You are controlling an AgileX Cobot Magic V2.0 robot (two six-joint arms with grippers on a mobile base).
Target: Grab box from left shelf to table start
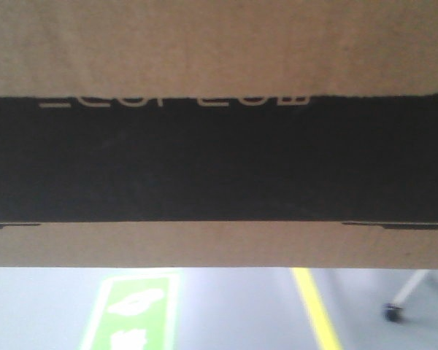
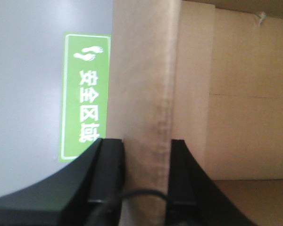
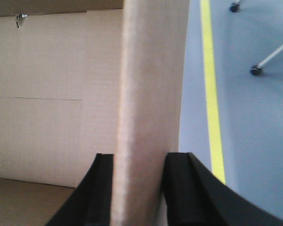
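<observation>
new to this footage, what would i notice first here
The box fills the front view, its black panel across the middle. Each wrist view shows a box wall clamped in a gripper: the left gripper and the right gripper. A green floor sign and a yellow line show beneath.

A smooth grey floor carries a green rectangular floor sticker with a white border, white footprints and white Chinese characters, a narrow yellow painted stripe well apart from it, and, past that stripe, a slanted pale metal leg on a small dark caster wheel.
</observation>
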